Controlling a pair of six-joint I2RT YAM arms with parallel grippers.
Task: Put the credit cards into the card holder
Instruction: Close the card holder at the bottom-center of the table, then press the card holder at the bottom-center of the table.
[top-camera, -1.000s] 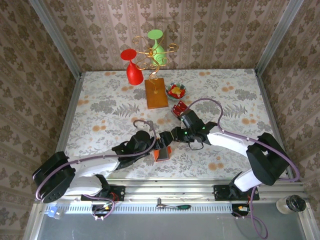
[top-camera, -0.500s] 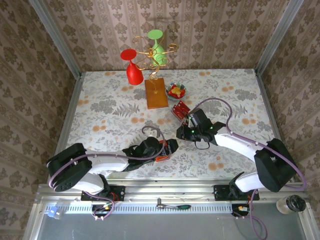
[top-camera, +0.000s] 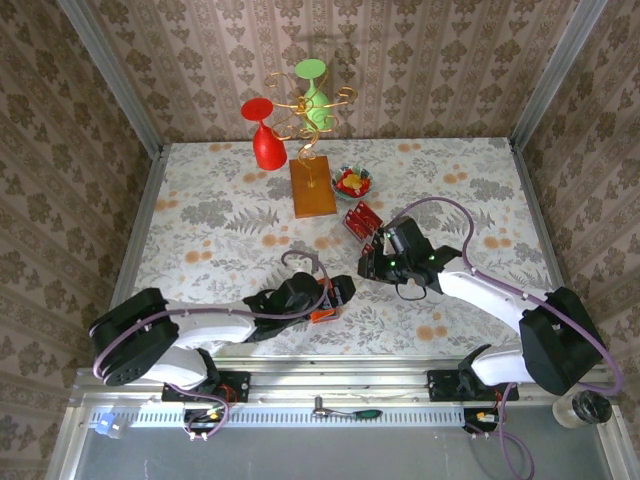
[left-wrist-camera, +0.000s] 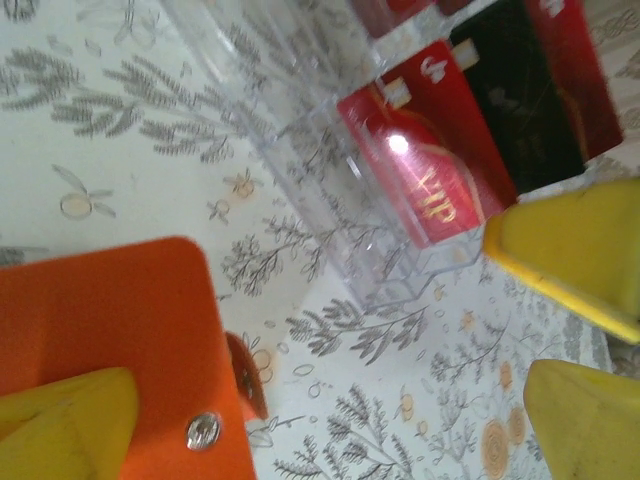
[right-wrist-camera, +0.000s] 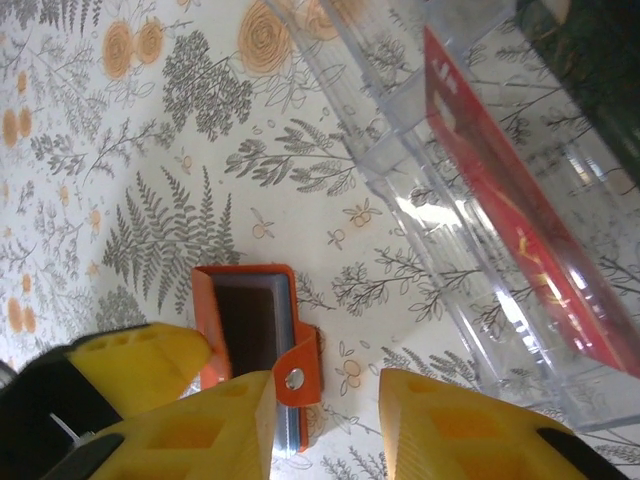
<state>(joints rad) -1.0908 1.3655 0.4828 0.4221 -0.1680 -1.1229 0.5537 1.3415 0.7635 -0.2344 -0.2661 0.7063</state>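
The orange card holder (top-camera: 322, 312) lies on the floral table (top-camera: 200, 215) near its front edge, with its pocket open and its snap tab off to one side. The left gripper (top-camera: 340, 294) hovers right at it, its fingers (left-wrist-camera: 60, 425) spread wide, one over the orange cover, clamping nothing. At 1 o'clock from the holder the right gripper (top-camera: 366, 262) hangs with its fingers (right-wrist-camera: 225, 425) somewhat apart and empty. Farther out at 1 o'clock, the red credit cards (top-camera: 358, 218) stand in a clear stand (left-wrist-camera: 330, 210).

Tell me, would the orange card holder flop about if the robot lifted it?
Probably a little: the card holder has a snap tab sticking out loose, so that might swing. It looks thin and small, so likely light. Seemingly flat on the table, it should slide rather than roll.
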